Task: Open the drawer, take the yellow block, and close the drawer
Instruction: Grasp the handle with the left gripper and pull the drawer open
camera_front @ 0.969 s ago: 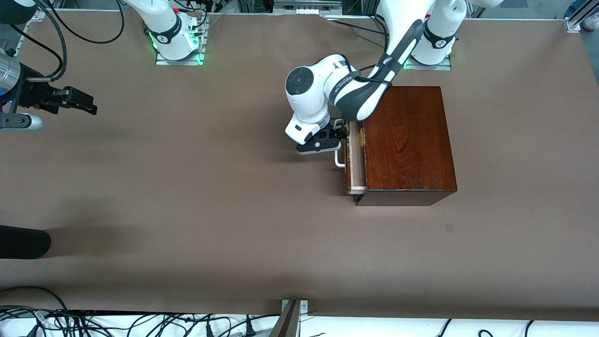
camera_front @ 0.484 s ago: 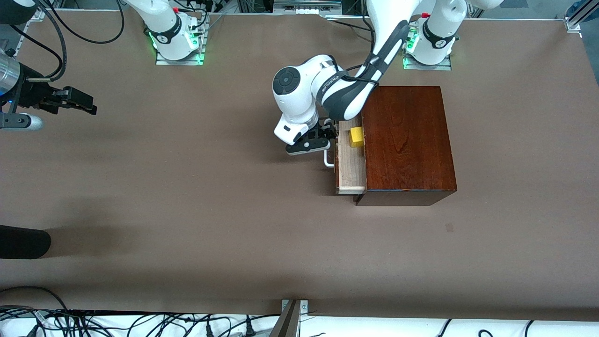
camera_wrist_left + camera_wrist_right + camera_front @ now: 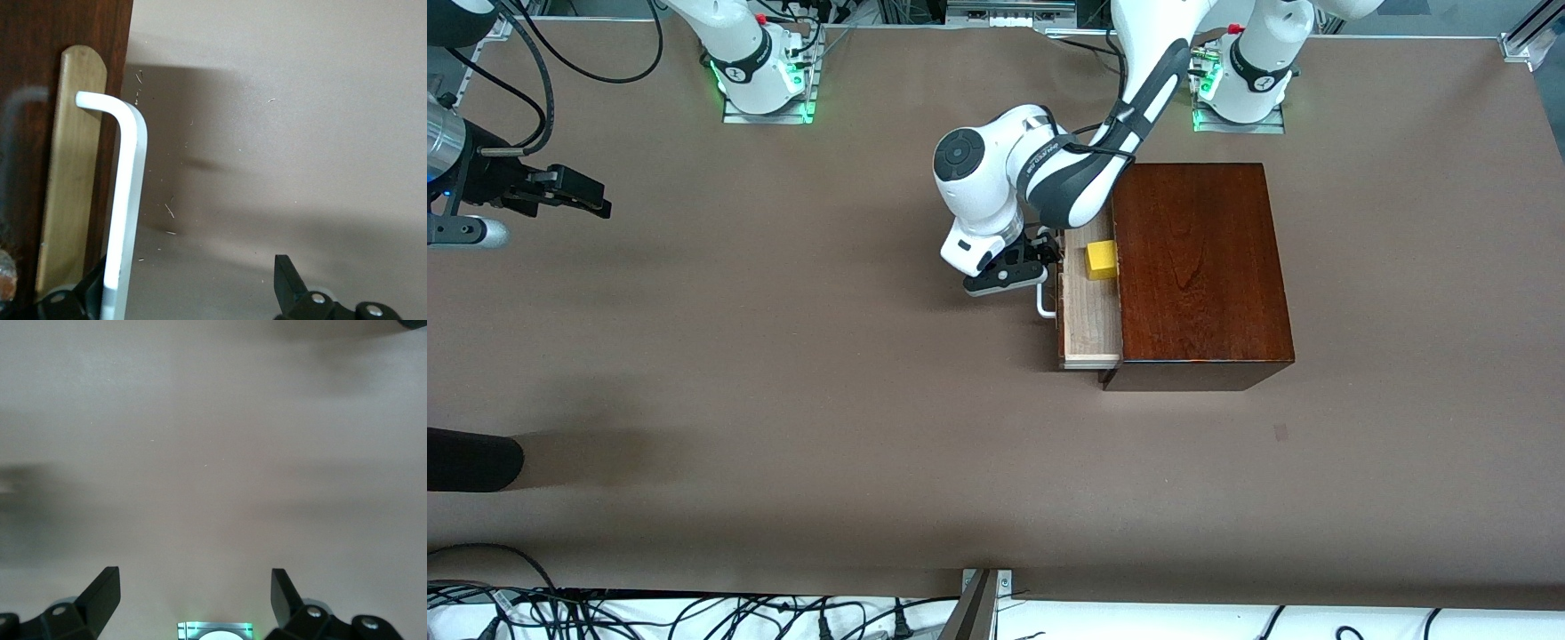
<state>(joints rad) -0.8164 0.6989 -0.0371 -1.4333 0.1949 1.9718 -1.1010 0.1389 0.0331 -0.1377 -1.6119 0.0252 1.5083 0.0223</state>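
Note:
The dark red-brown wooden box (image 3: pixel 1196 267) stands toward the left arm's end of the table. Its drawer (image 3: pixel 1089 316) is pulled partly out, pale wood showing inside. The yellow block (image 3: pixel 1101 260) lies in the drawer close to the box. My left gripper (image 3: pixel 1047 256) is at the white loop handle (image 3: pixel 1043 302), open. In the left wrist view the handle (image 3: pixel 127 200) runs just inside one fingertip (image 3: pixel 90 287) of the left gripper (image 3: pixel 189 277), with the drawer's dark front (image 3: pixel 40 80) beside it. My right gripper (image 3: pixel 596 203) waits open over the table at the right arm's end, nothing between its fingers (image 3: pixel 100 590).
A dark rounded object (image 3: pixel 471 458) pokes in at the table's edge at the right arm's end, nearer the front camera. Cables (image 3: pixel 694 613) lie along the near edge. The right arm's green-lit base (image 3: pixel 213 631) shows at the bottom of the right wrist view.
The drawer has slid out toward the right arm's end, with the left gripper moving along at the handle. The yellow block, barely visible before, now shows fully. The right arm has not moved.

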